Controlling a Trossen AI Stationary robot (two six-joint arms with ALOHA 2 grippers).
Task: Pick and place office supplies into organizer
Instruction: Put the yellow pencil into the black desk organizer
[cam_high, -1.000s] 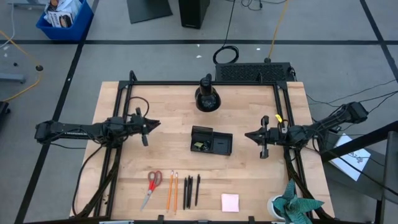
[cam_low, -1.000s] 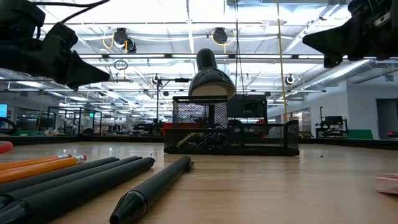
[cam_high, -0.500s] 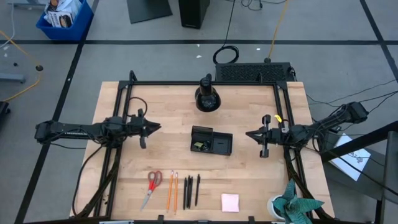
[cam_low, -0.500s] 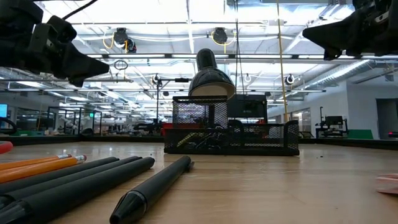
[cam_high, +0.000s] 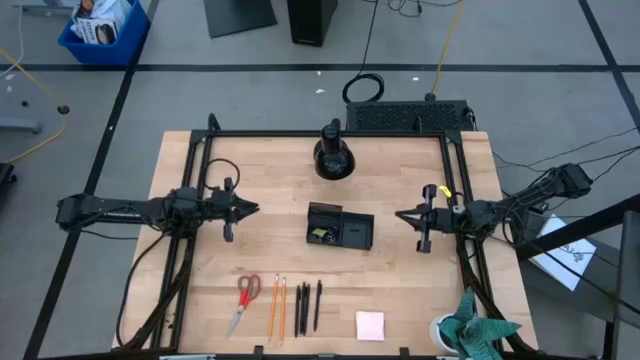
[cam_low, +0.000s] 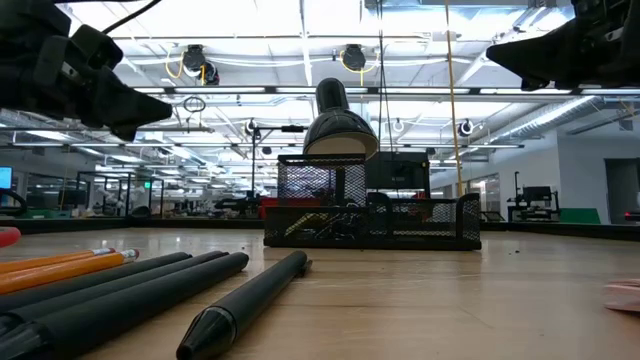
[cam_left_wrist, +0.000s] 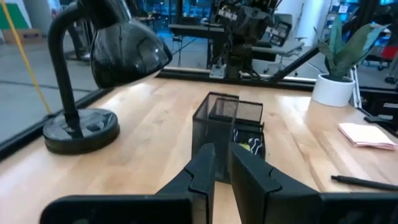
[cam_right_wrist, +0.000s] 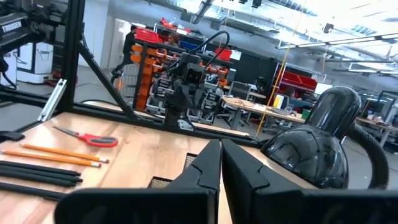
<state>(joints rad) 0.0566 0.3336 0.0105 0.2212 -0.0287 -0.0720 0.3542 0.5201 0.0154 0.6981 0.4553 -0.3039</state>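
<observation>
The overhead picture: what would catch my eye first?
Two dark arms reach in from either side, the left hand and right hand hovering clear of the black organizer mid-table. Along the near edge lie red scissors, pencils, pens and a pink pad; a black lamp stands behind.

- The wooden surface (cam_high: 270, 190) carries a black mesh organizer (cam_high: 340, 226) near its middle.
- Behind the organizer: a black lamp (cam_high: 333, 156).
- In front of it: red scissors (cam_high: 243, 297), two orange pencils (cam_high: 277, 306), four black pens (cam_high: 308, 306), a pink pad (cam_high: 370, 325).
</observation>
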